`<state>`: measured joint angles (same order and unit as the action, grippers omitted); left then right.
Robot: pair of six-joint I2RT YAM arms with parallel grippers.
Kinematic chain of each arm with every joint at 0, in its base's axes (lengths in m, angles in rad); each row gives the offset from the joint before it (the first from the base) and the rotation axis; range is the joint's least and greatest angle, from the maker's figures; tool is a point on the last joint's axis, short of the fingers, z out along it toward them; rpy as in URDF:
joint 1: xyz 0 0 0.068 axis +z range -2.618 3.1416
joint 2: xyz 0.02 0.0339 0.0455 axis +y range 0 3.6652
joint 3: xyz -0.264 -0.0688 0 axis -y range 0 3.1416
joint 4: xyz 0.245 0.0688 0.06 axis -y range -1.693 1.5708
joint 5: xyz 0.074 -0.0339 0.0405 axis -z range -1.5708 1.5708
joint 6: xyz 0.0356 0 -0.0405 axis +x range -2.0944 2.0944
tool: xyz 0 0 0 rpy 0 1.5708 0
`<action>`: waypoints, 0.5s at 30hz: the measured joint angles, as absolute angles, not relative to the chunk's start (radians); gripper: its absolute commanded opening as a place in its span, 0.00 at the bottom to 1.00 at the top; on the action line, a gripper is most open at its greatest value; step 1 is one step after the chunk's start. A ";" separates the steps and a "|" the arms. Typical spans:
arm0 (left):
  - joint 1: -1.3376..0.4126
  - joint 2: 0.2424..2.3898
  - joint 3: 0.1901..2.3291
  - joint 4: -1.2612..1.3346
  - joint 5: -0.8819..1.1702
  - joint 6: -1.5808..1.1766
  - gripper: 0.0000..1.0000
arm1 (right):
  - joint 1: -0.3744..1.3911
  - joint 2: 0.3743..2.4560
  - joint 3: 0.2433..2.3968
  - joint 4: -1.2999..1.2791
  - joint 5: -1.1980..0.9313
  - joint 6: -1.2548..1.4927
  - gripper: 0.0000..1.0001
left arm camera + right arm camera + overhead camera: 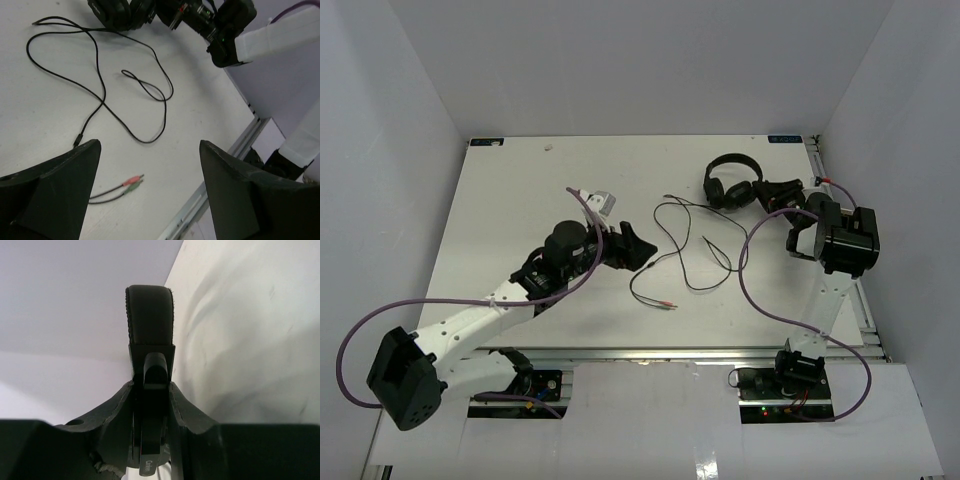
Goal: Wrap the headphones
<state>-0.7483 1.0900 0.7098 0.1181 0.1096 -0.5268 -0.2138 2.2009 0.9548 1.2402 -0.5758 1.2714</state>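
The black headphones (pixel 729 181) are held up over the back right of the table; their earcups also show in the left wrist view (pixel 120 11). Their thin dark cable (pixel 685 240) runs in loose loops across the middle of the table and also shows in the left wrist view (pixel 102 97). It ends in a pink and a green plug (pixel 132 183), seen in the top view (pixel 666 304) too. My right gripper (pixel 760 191) is shut on the headband (pixel 150 315), with both jaws pressed against it. My left gripper (pixel 150 145) is open and empty, above the table just short of the plugs, left of the cable loops (pixel 642 250).
The table's right edge rail (pixel 865 310) runs close beside the right arm. The front edge rail (pixel 210 200) lies just past the plugs. White walls enclose the table on three sides. Purple robot cables (pixel 760 290) hang off both arms.
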 measured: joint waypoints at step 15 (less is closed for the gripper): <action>-0.749 1.243 1.436 -0.453 -0.108 -0.140 0.90 | 0.059 1.971 0.838 1.270 -0.900 1.439 0.08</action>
<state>-0.7490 1.2432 1.4364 -0.4529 -0.1083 -0.1403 0.0594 1.9714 0.8379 1.2699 -0.9004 1.4387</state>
